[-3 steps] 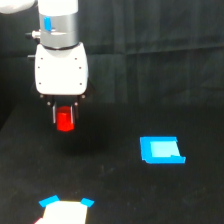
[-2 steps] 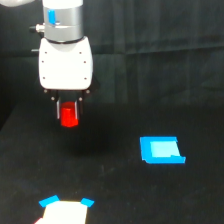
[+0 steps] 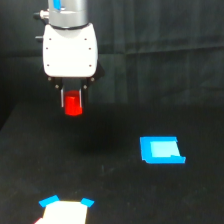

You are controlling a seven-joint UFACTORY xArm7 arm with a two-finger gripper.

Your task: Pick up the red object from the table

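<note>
Red block (image 3: 73, 104), clamped between the claw (image 3: 73, 102) fingers and held clear above the black desk (image 3: 115, 190), could slip if the pinch loosens.

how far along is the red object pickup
Grasp looks done: the gripper is shut on the red object. In hand: the lift, with the block hanging above the table and a faint shadow below. Little seems left beyond holding it clear.
</note>
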